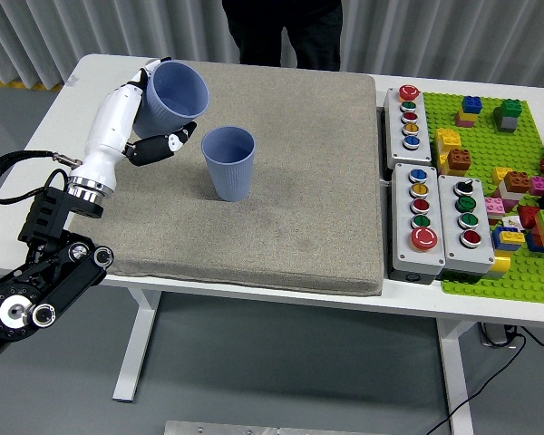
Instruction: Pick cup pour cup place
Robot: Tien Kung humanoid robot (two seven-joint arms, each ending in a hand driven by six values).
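Head view. Left hand (150, 122) is wrapped around a blue cup (174, 95), the thumb (163, 145) pressed under the cup's lower wall and the other fingers mostly hidden behind it. The held cup is lifted clear of the mat and tilted, its mouth leaning toward the right and toward the second cup; its inside is visible as plain shaded blue, contents not discernible. Cup is finely ribbed, matte, tapered, with a thin rolled rim, in a muted periwinkle colour.

Second blue cup (228, 163) has the same shape and colour and stands upright on the mat just right of and below the held one, close but not touching. Its opening faces up, and the interior is dark blue.

Mat (281, 199) is a grey-beige rectangular pad with a coarse, felt-like nap and thick edges, covering most of the white table (36, 154).

The forearm has a white, glossy shell with black jointed metal links below it.

To the right of the mat are grey button boxes (440, 222) with coloured round buttons, and a green studded baseplate (490, 127) carrying assorted bricks.

A person in dark clothing (286, 32) stands at the far edge; the hands are not visible.
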